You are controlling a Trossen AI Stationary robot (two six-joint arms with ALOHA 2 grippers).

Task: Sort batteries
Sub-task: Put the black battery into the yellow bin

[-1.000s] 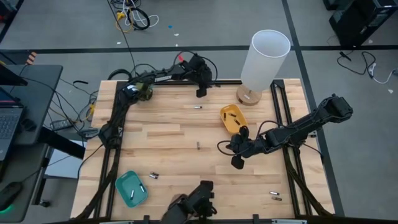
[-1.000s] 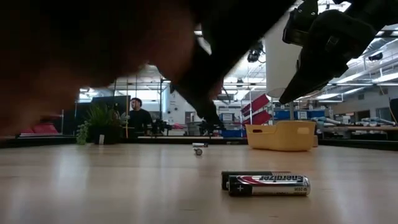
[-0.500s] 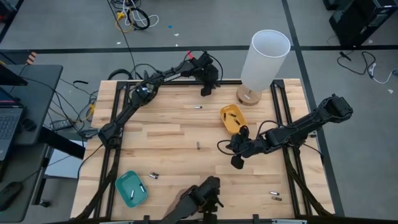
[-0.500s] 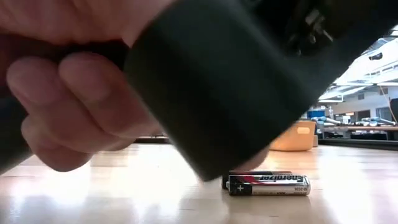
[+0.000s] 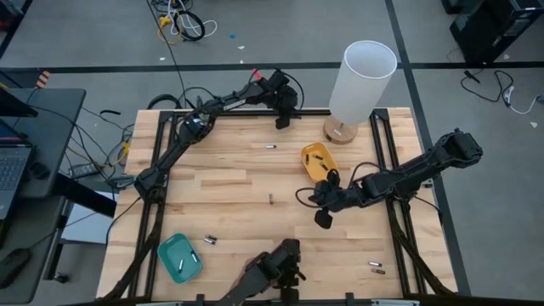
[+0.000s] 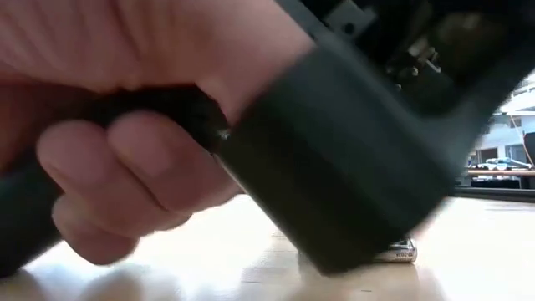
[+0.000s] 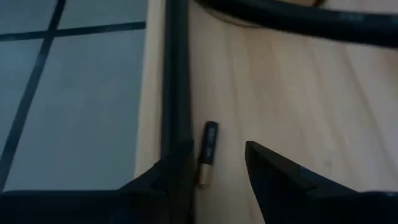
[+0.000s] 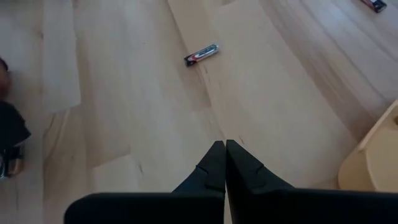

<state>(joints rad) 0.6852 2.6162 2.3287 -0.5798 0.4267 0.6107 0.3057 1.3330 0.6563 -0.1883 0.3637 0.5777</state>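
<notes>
Your left gripper (image 7: 208, 186) hangs at the table's (image 5: 229, 170) far edge, jaws apart and empty, straddling a dark battery (image 7: 208, 153) that lies lengthwise just ahead between them beside the black rail (image 7: 176, 81), while the shut right gripper (image 5: 323, 219) waits mid-table.

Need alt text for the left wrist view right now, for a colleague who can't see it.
The left tool hovers open over the table edge, a small dark battery lying between its fingers beside the black frame rail. Grey floor shows past the edge.
</notes>
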